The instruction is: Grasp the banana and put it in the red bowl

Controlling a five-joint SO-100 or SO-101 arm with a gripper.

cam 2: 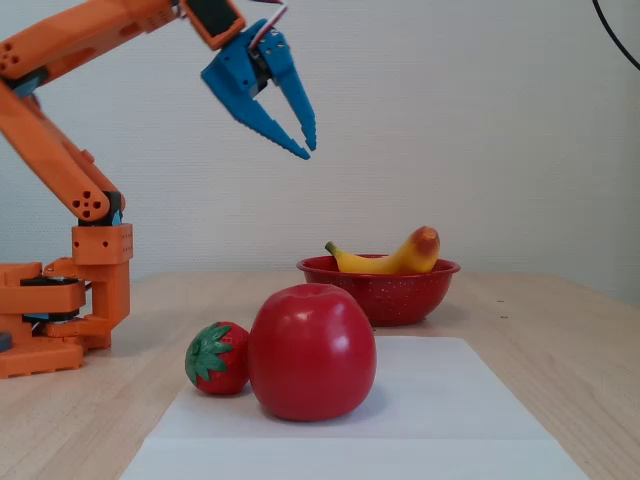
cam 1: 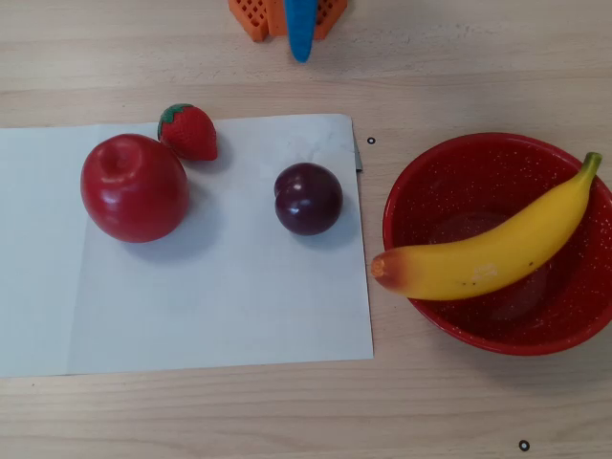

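Observation:
The yellow banana (cam 1: pixel 497 253) lies across the red bowl (cam 1: pixel 478 172) at the right of the overhead view. Its orange-red tip sticks out over the bowl's left rim and its green stem rests on the far right rim. In the fixed view the banana (cam 2: pixel 395 262) rests on top of the bowl (cam 2: pixel 390 295). My blue gripper (cam 2: pixel 308 150) is high in the air, left of and well above the bowl, empty, with its fingertips together. In the overhead view only its tip (cam 1: pixel 301 53) shows, at the top edge.
A red apple (cam 1: pixel 134 186), a strawberry (cam 1: pixel 188 131) and a dark plum (cam 1: pixel 308 198) sit on a white paper sheet (cam 1: pixel 220 306) left of the bowl. The orange arm base (cam 2: pixel 60 320) stands at the left in the fixed view.

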